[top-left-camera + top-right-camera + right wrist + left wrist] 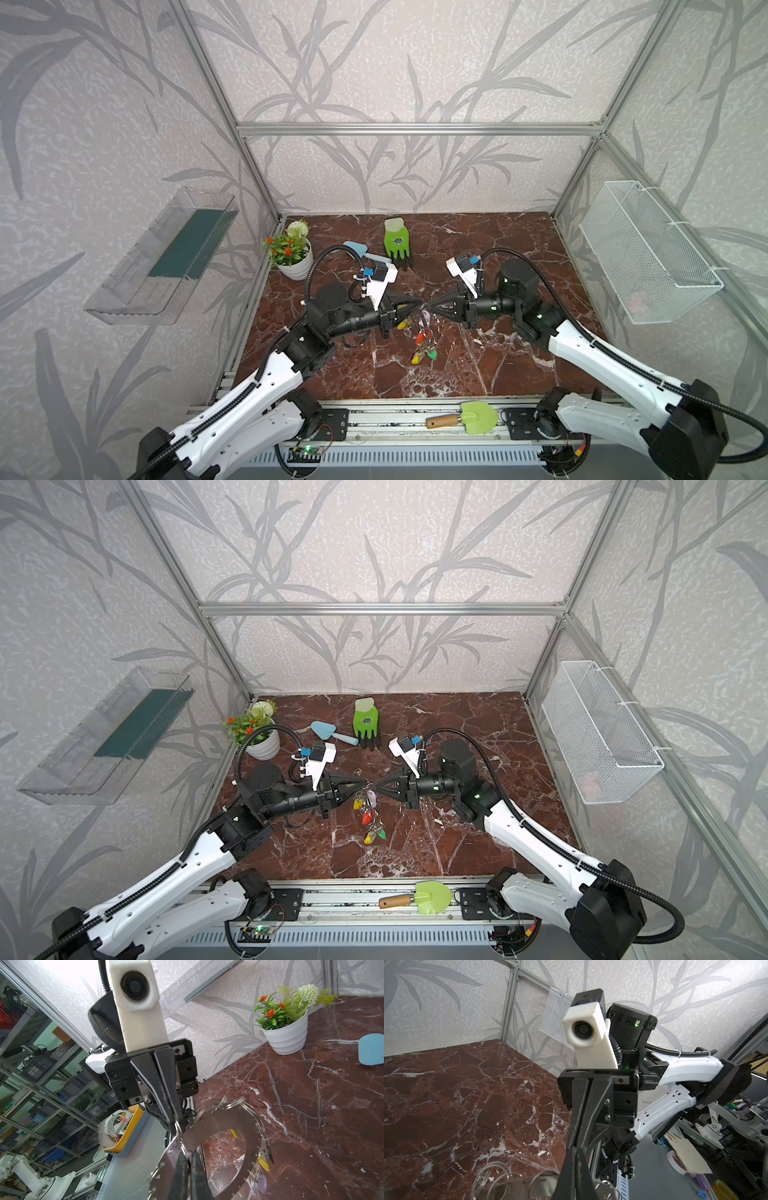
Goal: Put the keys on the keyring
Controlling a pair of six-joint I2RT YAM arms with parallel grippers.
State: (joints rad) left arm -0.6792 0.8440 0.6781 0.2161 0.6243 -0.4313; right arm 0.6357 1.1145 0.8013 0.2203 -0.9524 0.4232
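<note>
Mid-threading, we hold the keyring [239,1118] above mid-worktop [498,365], left end effector [417,306] and right end effector [433,308] both clamped on it, keys [421,337] dangling below; next we likely must twist a key fully onto its rim.

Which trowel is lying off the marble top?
The green trowel with the wooden handle, on the front rail; the blue trowel lies on the marble.

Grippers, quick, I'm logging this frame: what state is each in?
Left gripper: closed on the large flat grey metal keyring.
Right gripper: closed on the same keyring.
</note>
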